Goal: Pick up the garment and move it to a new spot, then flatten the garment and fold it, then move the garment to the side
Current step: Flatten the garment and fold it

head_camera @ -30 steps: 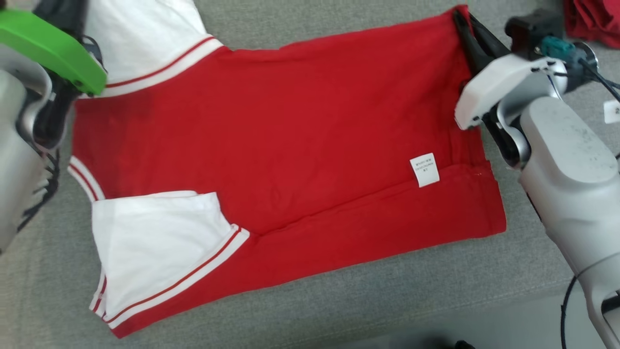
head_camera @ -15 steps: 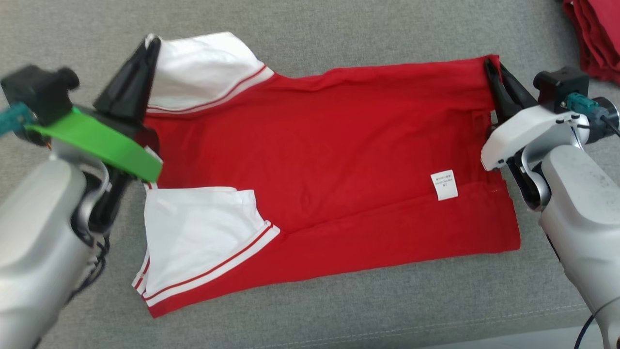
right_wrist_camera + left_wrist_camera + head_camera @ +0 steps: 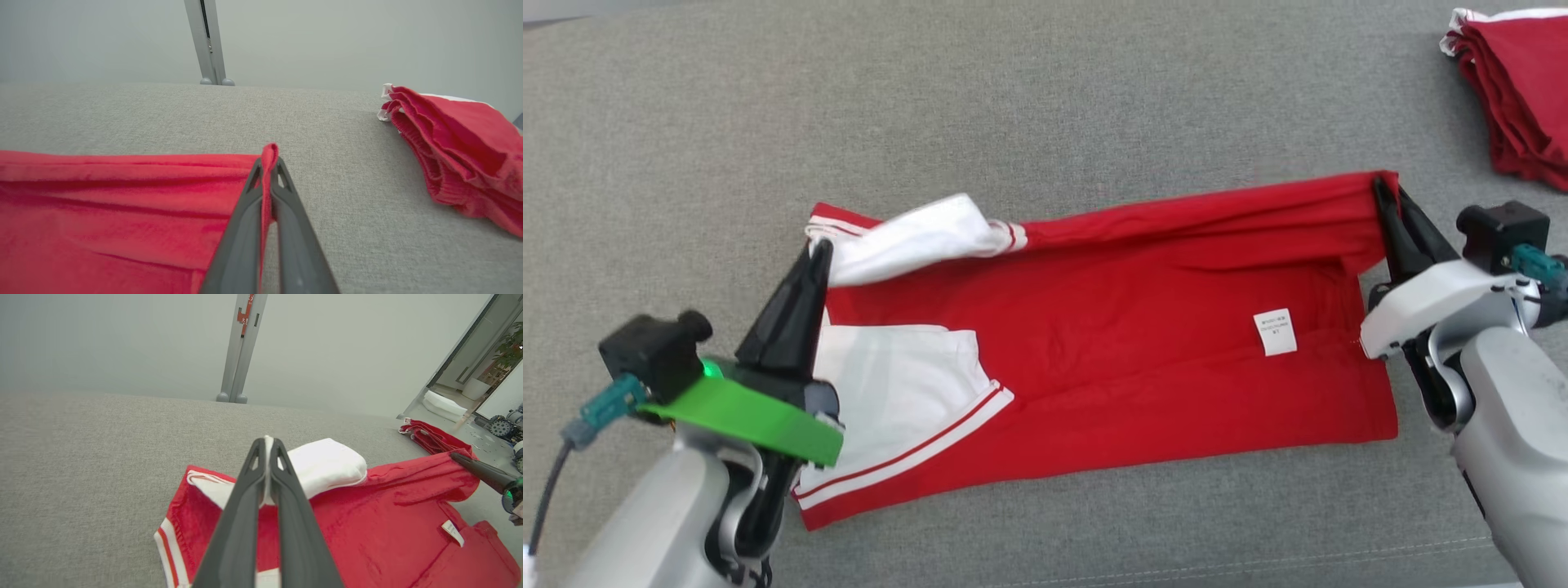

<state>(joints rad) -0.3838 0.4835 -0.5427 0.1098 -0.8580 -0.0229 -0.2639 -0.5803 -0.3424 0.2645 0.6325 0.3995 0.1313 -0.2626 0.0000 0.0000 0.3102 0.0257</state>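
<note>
Holding the red shirt [image 3: 1111, 327] at both ends, I am seeing it lying across the middle of the grey upholstered surface [image 3: 1013, 106]. Its far edge is raised in a long fold running between the two grippers.

The left gripper [image 3: 820, 247] is pinching the collar end. In the left wrist view its fingers [image 3: 245, 498] are pressing together on white fabric at the tips. The far white sleeve [image 3: 923, 237] is bunching up just beside them. The near white sleeve [image 3: 890, 392] is lying flat on the red body, its striped cuff pointing toward the hem.

The right gripper [image 3: 1387, 188] is clamping the far hem corner. In the right wrist view a thin red edge is standing up between the closed fingers [image 3: 241, 228]. The rest of the hem is resting on the grey surface below that gripper.

A white care label [image 3: 1274, 332] is showing on the red cloth near the hem end. A stack of folded red garments [image 3: 1519, 106] is sitting well apart from the shirt, at the far right of the surface.
</note>
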